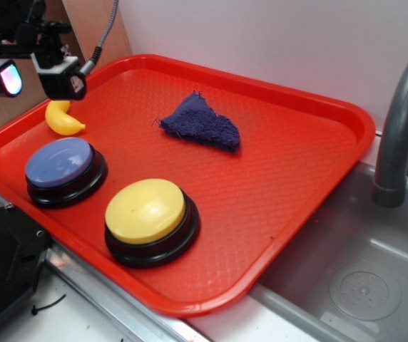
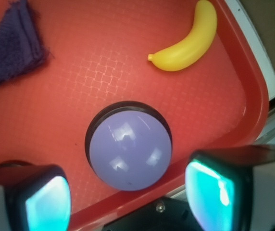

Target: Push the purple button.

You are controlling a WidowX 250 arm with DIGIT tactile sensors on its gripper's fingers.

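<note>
The purple button (image 1: pixel 60 162) has a blue-purple domed top on a black round base and sits at the front left of the red tray (image 1: pixel 297 164). In the wrist view it (image 2: pixel 130 149) lies below centre, between the two fingers. My gripper (image 1: pixel 38 77) hangs high above the tray's left edge, well above the button and touching nothing. Its jaws stand wide open and empty. The glowing pads (image 2: pixel 46 204) frame the lower corners of the wrist view.
A larger yellow-topped button (image 1: pixel 147 211) stands to the right of the purple one. A yellow toy banana (image 1: pixel 63 119) lies behind it, near the tray's left rim. A dark purple-blue cloth (image 1: pixel 200 122) lies mid-tray. A grey sink (image 1: pixel 354 278) and faucet (image 1: pixel 400 121) are at right.
</note>
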